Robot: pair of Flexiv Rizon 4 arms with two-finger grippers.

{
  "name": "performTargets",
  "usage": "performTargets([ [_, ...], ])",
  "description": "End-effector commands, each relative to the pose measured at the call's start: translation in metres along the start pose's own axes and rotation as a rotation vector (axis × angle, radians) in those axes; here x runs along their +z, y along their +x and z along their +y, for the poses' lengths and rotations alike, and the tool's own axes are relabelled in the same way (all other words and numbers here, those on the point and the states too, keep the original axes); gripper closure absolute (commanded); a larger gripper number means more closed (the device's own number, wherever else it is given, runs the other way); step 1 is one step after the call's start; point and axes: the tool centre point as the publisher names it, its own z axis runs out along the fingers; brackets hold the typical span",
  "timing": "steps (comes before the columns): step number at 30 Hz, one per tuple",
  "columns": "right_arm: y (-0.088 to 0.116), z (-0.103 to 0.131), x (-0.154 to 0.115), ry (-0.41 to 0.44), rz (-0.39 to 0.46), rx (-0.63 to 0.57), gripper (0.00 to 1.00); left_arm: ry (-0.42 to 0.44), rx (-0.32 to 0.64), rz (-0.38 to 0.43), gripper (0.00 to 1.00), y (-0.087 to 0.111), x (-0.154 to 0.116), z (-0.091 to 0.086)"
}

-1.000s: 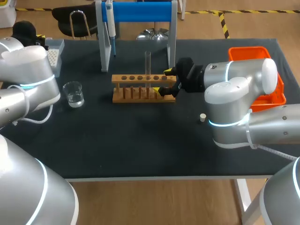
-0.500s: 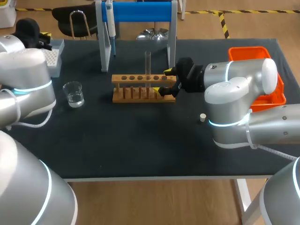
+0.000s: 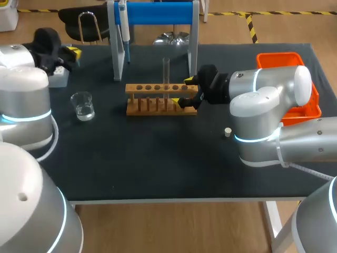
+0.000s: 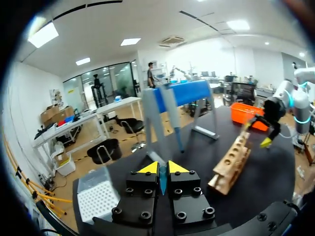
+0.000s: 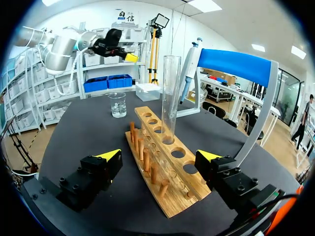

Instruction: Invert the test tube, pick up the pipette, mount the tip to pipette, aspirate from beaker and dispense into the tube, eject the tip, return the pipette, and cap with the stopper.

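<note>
The pipette [image 3: 125, 32] hangs upright by the tabletop's far edge, nearest the left gripper [image 3: 75, 51], whose fingers are nearly together. The right gripper [image 3: 185, 90] straddles the rack [image 3: 155, 98], fingers apart.

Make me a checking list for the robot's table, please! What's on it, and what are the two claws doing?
Surface: dark table, no spill seen.
Job's things: test tube upright, mouth up, in the wooden rack; pipette hanging on the blue stand; beaker with a little clear liquid, left of the rack; tip box at the far left corner; stopper lying loose, right of the rack.
Clutter: orange bin at the table's right edge.
Grippers: left gripper closed on a pipette tip, above the tip box; right gripper open, one finger on each side of the rack's end.
Cables: nothing seen on the tabletop.
Surroundings: nothing seen reaching over the table.
</note>
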Motion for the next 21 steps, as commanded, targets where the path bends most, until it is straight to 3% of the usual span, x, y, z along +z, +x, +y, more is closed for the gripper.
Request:
performTargets([
  [1,0.0006,-0.0005,0.0000,-0.001,-0.002,0.000,0.00,-0.049,0.039,0.167,1.00,0.0464,-0.0539,-0.0083],
  [21,0.0006,-0.0005,0.0000,-0.001,-0.002,0.000,0.00,-0.049,0.039,0.167,1.00,0.0464,-0.0539,-0.0083],
])
